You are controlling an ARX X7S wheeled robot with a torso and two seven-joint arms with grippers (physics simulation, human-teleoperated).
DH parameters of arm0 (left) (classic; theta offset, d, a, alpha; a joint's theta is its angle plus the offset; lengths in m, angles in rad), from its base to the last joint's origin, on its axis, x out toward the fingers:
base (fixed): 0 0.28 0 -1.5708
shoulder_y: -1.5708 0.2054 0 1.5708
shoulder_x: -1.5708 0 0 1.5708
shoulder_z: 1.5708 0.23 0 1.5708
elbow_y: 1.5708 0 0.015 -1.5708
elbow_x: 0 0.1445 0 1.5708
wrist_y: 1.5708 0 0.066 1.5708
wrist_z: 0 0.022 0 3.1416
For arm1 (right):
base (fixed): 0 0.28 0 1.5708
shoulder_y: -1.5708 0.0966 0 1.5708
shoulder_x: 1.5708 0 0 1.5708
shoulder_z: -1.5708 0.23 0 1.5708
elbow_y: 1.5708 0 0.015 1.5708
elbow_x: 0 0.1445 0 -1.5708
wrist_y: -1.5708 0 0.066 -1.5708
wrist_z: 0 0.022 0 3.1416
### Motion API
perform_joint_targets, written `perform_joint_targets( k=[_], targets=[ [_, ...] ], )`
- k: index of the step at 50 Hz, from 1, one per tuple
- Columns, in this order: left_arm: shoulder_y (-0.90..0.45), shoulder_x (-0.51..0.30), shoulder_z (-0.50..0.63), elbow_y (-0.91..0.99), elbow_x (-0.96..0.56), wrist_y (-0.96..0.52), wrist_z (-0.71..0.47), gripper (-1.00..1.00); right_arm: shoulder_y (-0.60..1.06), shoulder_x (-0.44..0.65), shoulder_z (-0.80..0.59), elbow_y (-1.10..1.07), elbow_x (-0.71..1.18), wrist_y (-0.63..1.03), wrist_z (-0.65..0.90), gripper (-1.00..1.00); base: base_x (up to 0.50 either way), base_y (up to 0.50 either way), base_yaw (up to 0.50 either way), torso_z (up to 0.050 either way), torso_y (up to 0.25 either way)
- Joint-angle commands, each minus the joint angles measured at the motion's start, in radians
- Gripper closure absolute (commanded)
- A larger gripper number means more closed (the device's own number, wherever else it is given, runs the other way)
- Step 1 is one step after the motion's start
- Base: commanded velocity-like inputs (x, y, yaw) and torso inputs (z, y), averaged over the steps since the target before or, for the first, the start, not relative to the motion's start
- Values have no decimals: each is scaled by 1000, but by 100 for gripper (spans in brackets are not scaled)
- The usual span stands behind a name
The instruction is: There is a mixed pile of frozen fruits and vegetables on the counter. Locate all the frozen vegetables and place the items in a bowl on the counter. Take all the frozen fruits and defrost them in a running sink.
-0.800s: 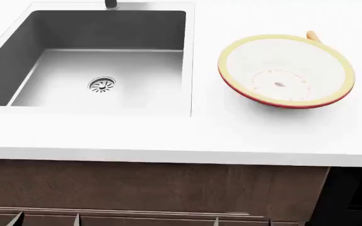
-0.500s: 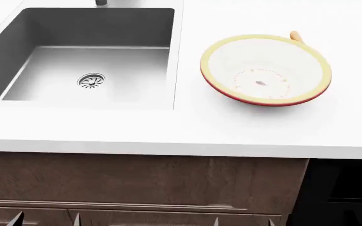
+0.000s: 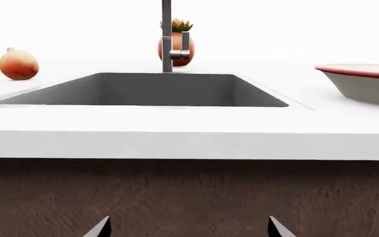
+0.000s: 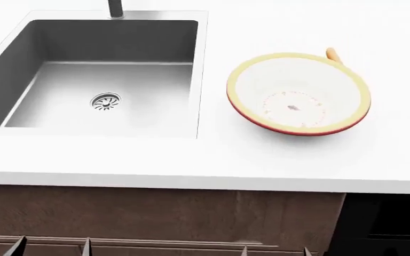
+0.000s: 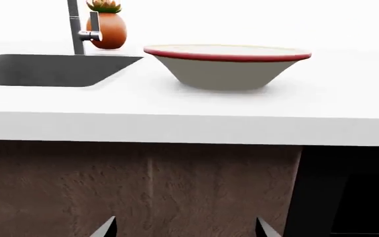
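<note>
The red-sided bowl [image 4: 298, 93] stands empty on the white counter [image 4: 212, 160], right of the grey sink [image 4: 98, 74]. An orange carrot [image 4: 332, 54] pokes out from behind the bowl's far rim. In the left wrist view a round yellow-to-red fruit [image 3: 18, 64] rests on the counter beyond the sink's far left corner. My left gripper [image 3: 188, 229] and right gripper [image 5: 186, 229] are both open and empty. They hang low in front of the brown cabinet, below the counter's edge. Only their fingertips show in the head view.
A tall grey faucet [image 3: 168, 37] rises behind the sink, with an orange plant pot [image 3: 176, 47] behind it. The sink is dry, with a round drain [image 4: 105, 101]. A dark opening [image 5: 351, 190] lies right of the cabinet front [image 4: 155, 216].
The head view has shifted: sink and bowl slid left in the picture, then downward. Nothing on the counter has moved, and both grippers remain open.
</note>
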Motion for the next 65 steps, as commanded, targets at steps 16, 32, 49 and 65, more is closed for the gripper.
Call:
perform_joint_targets(
  k=[16, 32, 49, 65],
  targets=[
    [2, -36, 41, 3, -27, 9, -21, -100, 2, 31, -41, -4, 12, 1, 46, -100, 0, 0, 0, 50, 0],
    [-12, -126, 28, 641, -182, -560, -106, -100, 41, 107, 10, -529, 33, 463, 98, -100, 0, 0, 0, 6, 0],
    [-285, -166, -227, 928, -524, -1159, -159, -100, 288, 184, 306, -1012, 266, 1225, 48, -100, 0, 0, 0, 0, 0],
    [-292, -186, -269, 952, -588, -1189, -163, -100, 245, 455, 442, -1014, 793, 1198, 394, -100, 0, 0, 0, 0, 0]
  ],
)
